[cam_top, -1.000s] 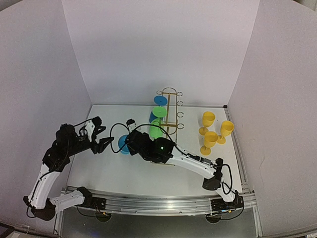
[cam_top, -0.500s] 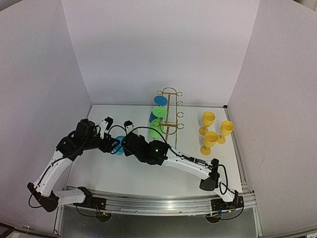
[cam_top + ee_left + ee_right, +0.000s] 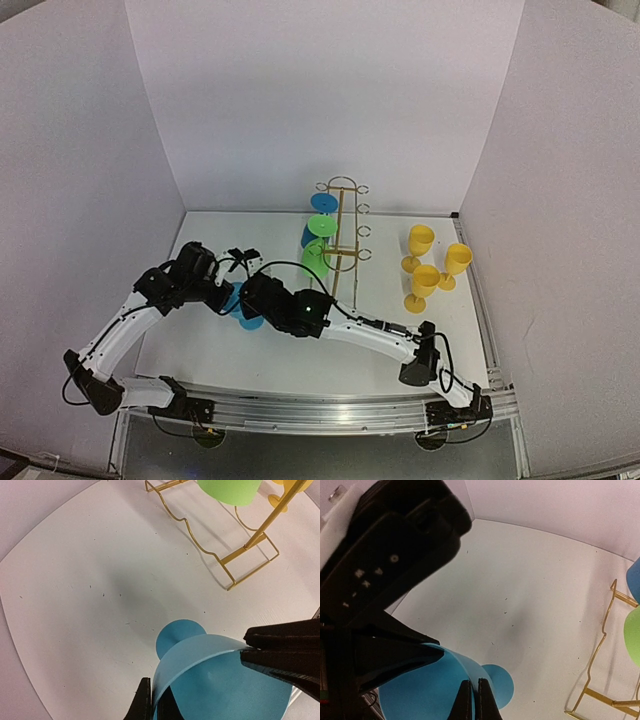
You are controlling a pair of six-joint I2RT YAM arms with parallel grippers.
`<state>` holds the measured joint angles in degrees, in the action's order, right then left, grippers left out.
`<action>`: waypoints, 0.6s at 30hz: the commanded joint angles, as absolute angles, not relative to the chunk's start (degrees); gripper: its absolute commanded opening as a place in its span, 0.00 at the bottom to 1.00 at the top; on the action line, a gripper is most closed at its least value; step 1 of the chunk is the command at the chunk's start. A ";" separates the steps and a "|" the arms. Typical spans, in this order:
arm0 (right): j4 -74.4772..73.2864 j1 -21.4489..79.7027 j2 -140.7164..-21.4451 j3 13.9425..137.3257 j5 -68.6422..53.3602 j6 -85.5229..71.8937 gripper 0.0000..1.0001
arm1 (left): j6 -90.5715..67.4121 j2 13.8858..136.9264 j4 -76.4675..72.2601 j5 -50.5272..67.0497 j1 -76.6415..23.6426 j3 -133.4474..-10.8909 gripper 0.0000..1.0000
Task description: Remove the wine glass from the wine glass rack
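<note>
glass: blue wine glass (image 3: 220,685) is off the rack, lower left-centre of overhead view, left of the rack (image 3: 272,516). Rim up, foot under it; can't tell if foot touches the surface (image 3: 200,345).
left fingers (image 3: 146,705): clamped on glass rim, thin wall pinched btwn them, bottom edge of left wrist view.
right fingers (image 3: 468,702): clamped on same rim at a diff spot, almost fully closed, only the wall btwn tips.
arms: both come in from bottom of overhead view and meet at the glass.
rack: gold wire, stands on surface mid-frame, apart from the held glass.
on rack: green glass (image 3: 322,226) + 2nd blue glass (image 3: 323,202), hanging bowl-down, left of post.
other: 3 yellow glasses (image 3: 422,240) upright on surface, right of rack.
</note>
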<state>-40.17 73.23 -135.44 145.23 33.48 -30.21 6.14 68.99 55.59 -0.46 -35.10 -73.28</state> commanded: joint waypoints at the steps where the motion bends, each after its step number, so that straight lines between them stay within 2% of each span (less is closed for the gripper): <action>1: -39.14 73.48 -134.68 144.38 32.21 -26.56 0.13 | 7.36 69.48 54.72 -3.67 -31.46 -73.08 0.00; 3: -38.80 73.49 -132.99 143.78 33.25 -25.22 0.25 | 8.97 71.37 54.04 -2.20 -26.12 -72.91 0.00; 7: -38.16 73.51 -128.99 142.82 33.45 -23.01 0.35 | 12.69 77.02 51.17 -0.34 -15.71 -74.47 0.00; 13: -36.67 73.50 -124.05 139.19 32.54 -21.55 0.40 | 14.49 89.02 45.61 2.67 -4.36 -81.82 0.00; 18: -36.46 73.48 -121.62 137.60 33.94 -19.86 0.44 | 13.86 98.47 41.86 1.33 -1.96 -88.32 0.00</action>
<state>-38.40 73.28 -126.86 138.70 32.94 -22.02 13.46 93.94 48.02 1.28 -2.98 -81.98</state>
